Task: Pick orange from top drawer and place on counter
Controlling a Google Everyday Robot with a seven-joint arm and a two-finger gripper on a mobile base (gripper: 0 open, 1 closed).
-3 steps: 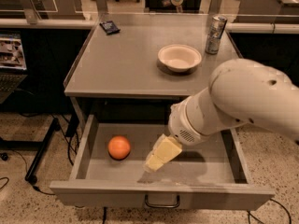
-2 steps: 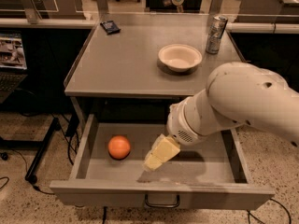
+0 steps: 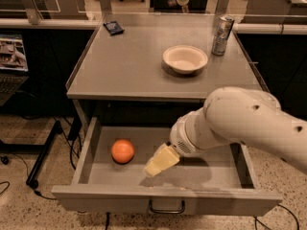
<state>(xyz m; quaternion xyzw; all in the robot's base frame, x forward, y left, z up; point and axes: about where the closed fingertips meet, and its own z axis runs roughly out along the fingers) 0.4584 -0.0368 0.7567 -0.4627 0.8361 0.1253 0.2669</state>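
The orange [image 3: 123, 151] lies on the floor of the open top drawer [image 3: 165, 199], in its left half. My gripper [image 3: 154, 166] hangs from the white arm [image 3: 240, 123] inside the drawer, just right of the orange and a little nearer the drawer front, not touching it. Its yellowish fingers [image 3: 162, 160] point down and left toward the drawer floor. The counter [image 3: 129, 66] is the grey cabinet top above the drawer.
On the counter stand a white bowl [image 3: 185, 58] at the right, a metal can [image 3: 222, 28] at the back right and a small dark object [image 3: 113, 27] at the back left. A laptop [image 3: 12, 61] sits at the far left. Cables lie on the floor.
My gripper has shifted slightly left toward the orange. The orange has not moved.
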